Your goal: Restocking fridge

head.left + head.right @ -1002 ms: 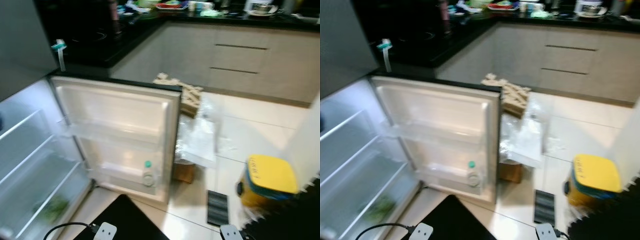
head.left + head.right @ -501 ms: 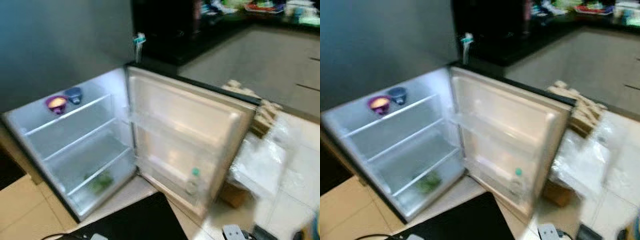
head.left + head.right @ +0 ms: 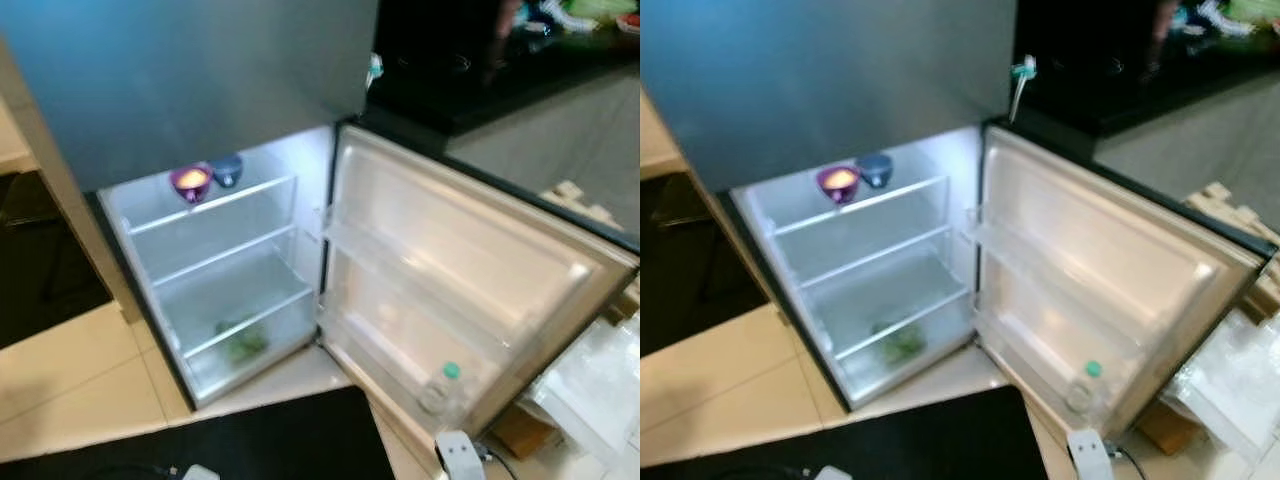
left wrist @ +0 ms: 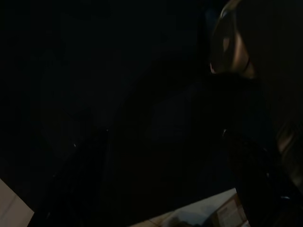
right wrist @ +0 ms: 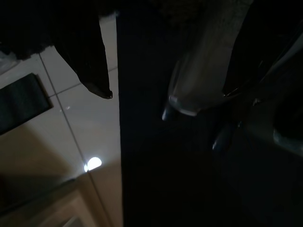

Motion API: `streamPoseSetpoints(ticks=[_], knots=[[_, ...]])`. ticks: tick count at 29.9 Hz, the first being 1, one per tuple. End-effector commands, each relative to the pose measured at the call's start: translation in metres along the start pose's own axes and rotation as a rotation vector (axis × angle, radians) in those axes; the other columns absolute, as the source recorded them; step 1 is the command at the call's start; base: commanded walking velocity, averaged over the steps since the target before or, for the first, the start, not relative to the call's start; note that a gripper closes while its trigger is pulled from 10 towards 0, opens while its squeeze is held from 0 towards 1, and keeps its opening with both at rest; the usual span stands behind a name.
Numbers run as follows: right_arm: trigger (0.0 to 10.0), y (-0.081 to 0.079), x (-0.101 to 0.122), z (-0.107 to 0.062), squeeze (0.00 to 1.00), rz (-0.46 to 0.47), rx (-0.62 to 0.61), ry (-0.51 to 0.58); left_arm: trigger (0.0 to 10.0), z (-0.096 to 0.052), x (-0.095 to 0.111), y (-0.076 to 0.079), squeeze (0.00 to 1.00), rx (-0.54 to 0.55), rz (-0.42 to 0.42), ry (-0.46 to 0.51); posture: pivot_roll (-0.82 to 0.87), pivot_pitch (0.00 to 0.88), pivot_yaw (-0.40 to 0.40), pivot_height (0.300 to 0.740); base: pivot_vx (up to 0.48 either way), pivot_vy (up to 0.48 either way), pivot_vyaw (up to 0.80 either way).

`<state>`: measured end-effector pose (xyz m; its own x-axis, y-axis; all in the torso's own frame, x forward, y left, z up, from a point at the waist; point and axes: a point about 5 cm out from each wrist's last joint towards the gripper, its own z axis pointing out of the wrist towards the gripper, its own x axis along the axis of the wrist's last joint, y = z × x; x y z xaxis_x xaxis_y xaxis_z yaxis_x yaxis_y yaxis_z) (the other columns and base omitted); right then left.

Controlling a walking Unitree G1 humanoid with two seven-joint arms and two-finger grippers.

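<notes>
The fridge [image 3: 230, 260] stands open, two small bowls [image 3: 205, 178] on its top shelf, blurred greens [image 3: 243, 343] lowest, a bottle [image 3: 441, 387] in the door rack. Both wrist views are too dark to tell either claw's state.

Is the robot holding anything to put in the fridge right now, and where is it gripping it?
It cannot be told. The wrist views are too dark to show anything between the fingers, and the head views show the open fridge with no item held up.
</notes>
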<state>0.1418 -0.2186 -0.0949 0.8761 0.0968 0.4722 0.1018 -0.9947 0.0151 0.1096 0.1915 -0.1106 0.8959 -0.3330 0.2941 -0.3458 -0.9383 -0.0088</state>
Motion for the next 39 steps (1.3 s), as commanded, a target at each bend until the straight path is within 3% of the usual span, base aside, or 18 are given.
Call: streamPoseSetpoints(ticks=[1,11,25,31,34,39], knots=[[10.0,0.004,-0.006,-0.002,0.0,0.009,-0.014,-0.02,10.0,0.002,-0.004,0.013,0.0,-0.05,0.022,-0.021,0.09,0.0,-0.016,0.74,0.0,-0.472,0.0],[10.0,0.003,-0.008,-0.002,0.0,0.009,-0.017,-0.025,10.0,0.002,-0.004,0.014,0.0,-0.049,0.006,-0.021,0.09,0.0,-0.017,0.74,0.0,-0.426,0.0],[10.0,0.004,-0.008,-0.002,0.0,0.004,-0.018,-0.024,10.0,0.002,-0.005,0.014,0.0,-0.05,-0.003,-0.017,0.09,0.0,-0.016,0.74,0.0,0.0,0.0],[10.0,0.006,-0.008,-0.002,0.0,0.003,-0.024,-0.024,10.0,0.002,-0.005,0.016,0.0,-0.057,-0.01,-0.018,0.09,0.0,-0.02,0.74,0.0,-0.459,0.0],[10.0,0.008,-0.008,-0.003,0.0,0.014,-0.034,-0.018,10.0,0.002,-0.004,0.016,0.0,-0.046,-0.019,-0.015,0.09,0.0,-0.02,0.74,0.0,0.0,0.0],[10.0,0.024,0.004,-0.006,0.0,0.096,-0.084,0.047,10.0,0.002,-0.005,0.014,0.0,-0.037,-0.009,-0.02,0.09,0.0,-0.019,0.74,0.0,0.0,0.0]])
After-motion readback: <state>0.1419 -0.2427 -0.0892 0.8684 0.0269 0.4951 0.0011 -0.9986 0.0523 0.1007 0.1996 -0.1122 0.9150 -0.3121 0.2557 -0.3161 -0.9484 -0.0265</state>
